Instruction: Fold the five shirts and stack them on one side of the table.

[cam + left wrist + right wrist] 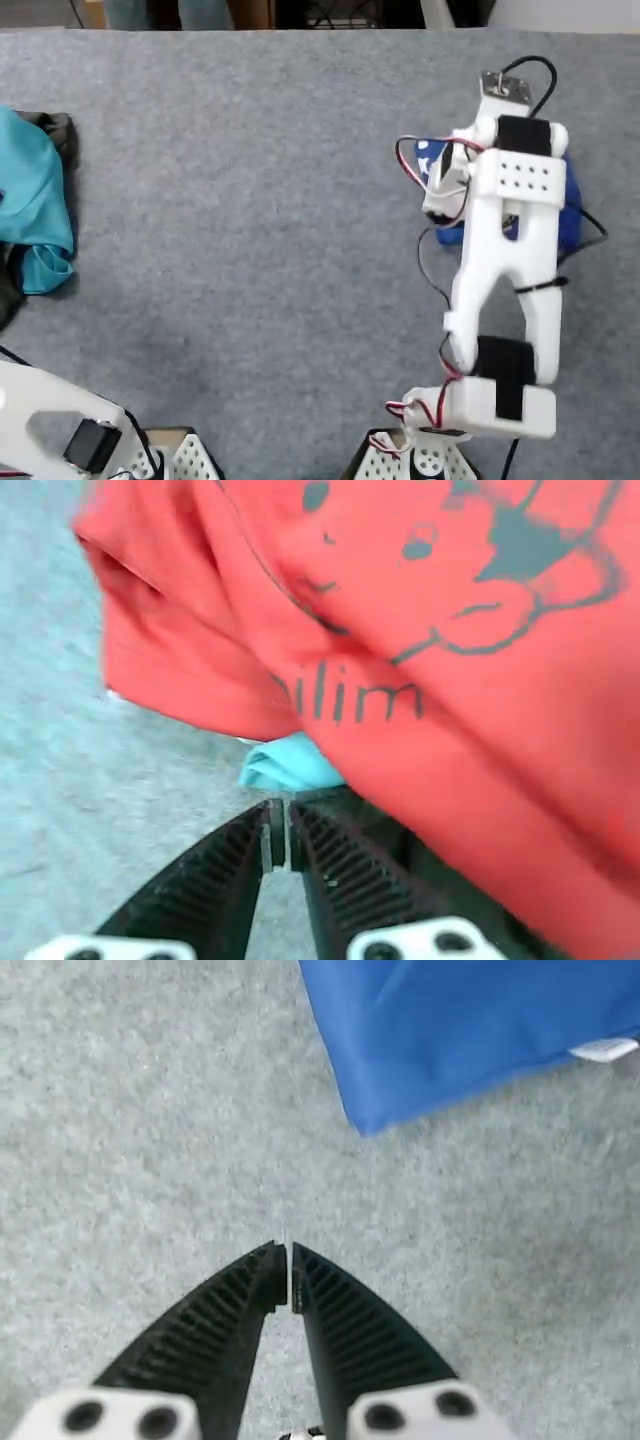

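While left gripper [279, 818] and right gripper [289, 1262] are both clenched empty, one blue shirt [470, 1030] is judged folded just ahead of the right, and red shirt [450, 630] and teal shirt [290, 765], heaped before the left, are yet to be folded.

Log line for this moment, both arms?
left gripper: shut, empty, facing red shirt | right gripper: shut, empty, near blue shirt, not touching | teal shirt: crumpled

Bare grey worktop [250, 230] lies open from the blue shirt [572, 220] across to the teal shirt heap [35, 190] at the left edge; the right arm [505, 240] overhangs the blue shirt, blocking access from above.
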